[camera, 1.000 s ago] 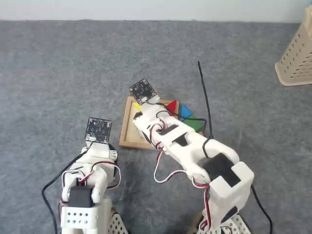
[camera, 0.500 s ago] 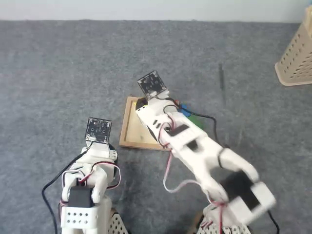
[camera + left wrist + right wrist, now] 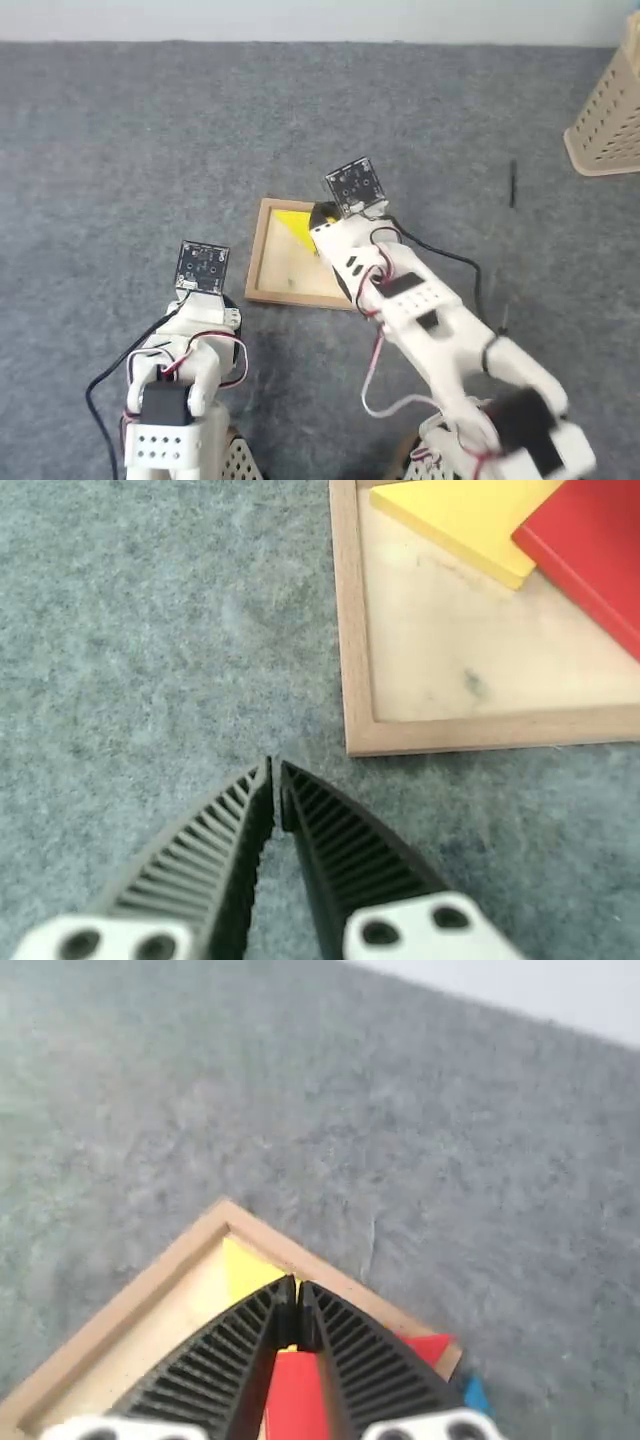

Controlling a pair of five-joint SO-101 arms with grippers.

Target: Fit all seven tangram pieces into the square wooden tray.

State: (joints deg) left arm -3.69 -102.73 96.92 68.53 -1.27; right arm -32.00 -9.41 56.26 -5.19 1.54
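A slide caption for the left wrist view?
Shut left tool over grey carpet beside the wooden tray that holds a yellow piece and a red piece.

A grey, felt-like surface (image 3: 130, 130) spreads evenly lit, with soft shadows. Along its far edge runs a pale, plain wall (image 3: 300, 20). At the far right corner stands a beige plastic basket (image 3: 610, 110) with rows of small slots in its side.
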